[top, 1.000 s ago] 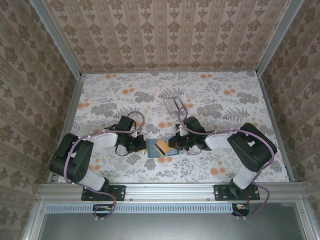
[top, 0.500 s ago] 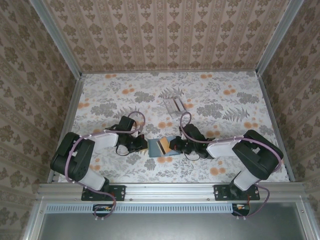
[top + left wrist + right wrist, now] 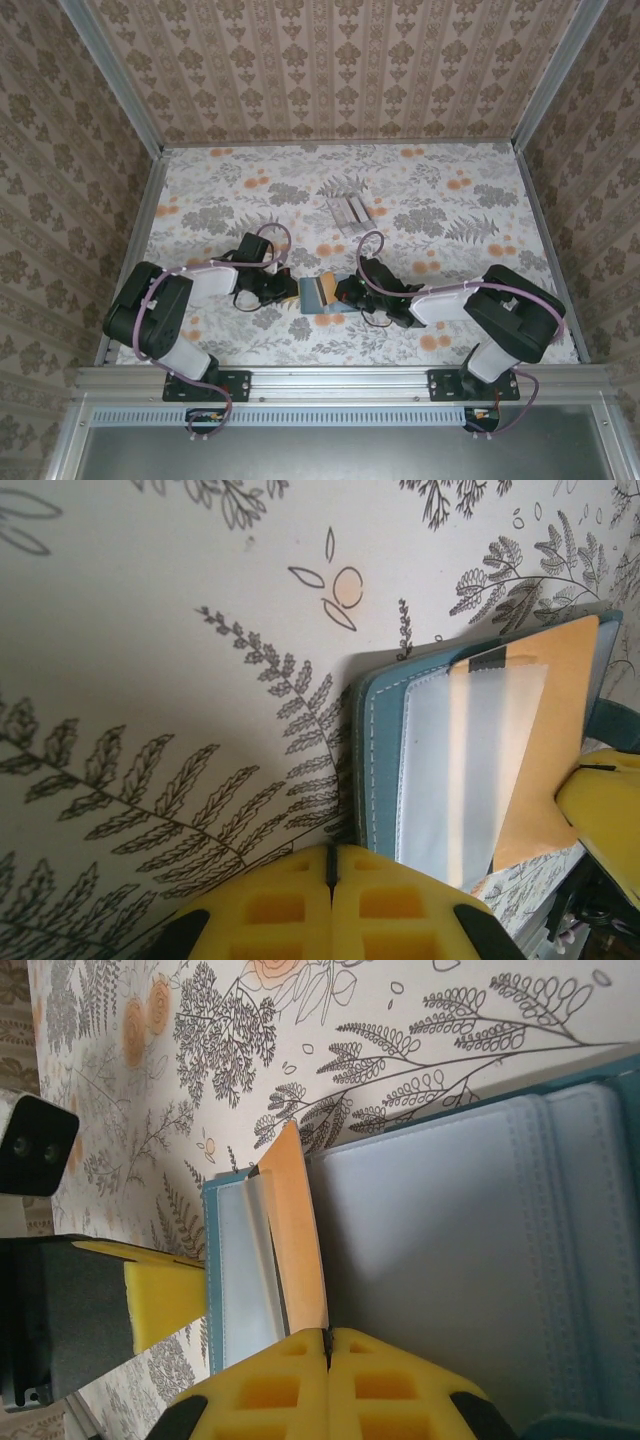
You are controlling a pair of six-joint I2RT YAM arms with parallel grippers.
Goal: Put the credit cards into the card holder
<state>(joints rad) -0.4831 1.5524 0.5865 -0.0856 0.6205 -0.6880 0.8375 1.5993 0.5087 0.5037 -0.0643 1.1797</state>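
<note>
So the holder (image 3: 430,1260) lies open near the table's (image 3: 200,190) front, orange card (image 3: 298,1250) half in a pocket. The right gripper (image 3: 327,1335) pinches the card's end; the left gripper (image 3: 332,852) is pressed together at the holder's edge — gripping or just pressing, can't tell. Push skewed and the card could buckle or the holder slide. No readable writing — the spare cards (image 3: 348,212) sit well behind.

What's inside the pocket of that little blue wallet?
An orange card sits partly in the card holder's pocket and shows through the clear window. One end of it sticks out. The pale lining covers anything that might lie beneath it.
</note>
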